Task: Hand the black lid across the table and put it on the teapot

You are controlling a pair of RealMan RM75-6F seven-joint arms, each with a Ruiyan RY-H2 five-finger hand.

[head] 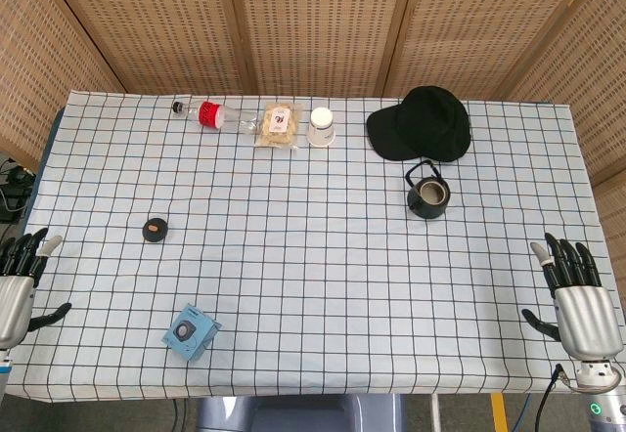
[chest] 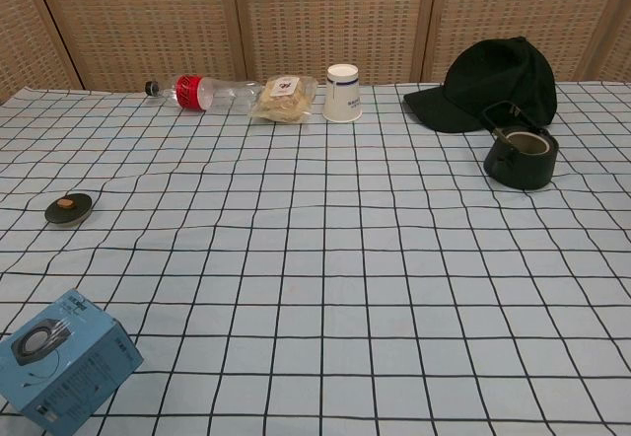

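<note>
Both my left hand (head: 22, 285) and right hand (head: 577, 290) rest wide, empty; the small flat black lid (head: 155, 229) may slip before reaching the far-right teapot (head: 428, 195).

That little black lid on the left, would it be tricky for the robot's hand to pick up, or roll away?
Probably fiddly: the black lid looks small and low, lying flat on the checked cloth, so fingers have little edge to catch. Lying flat, it seems unlikely to roll. The brown knob on top may offer a pinch point. It is likely light and may slide if nudged.
</note>
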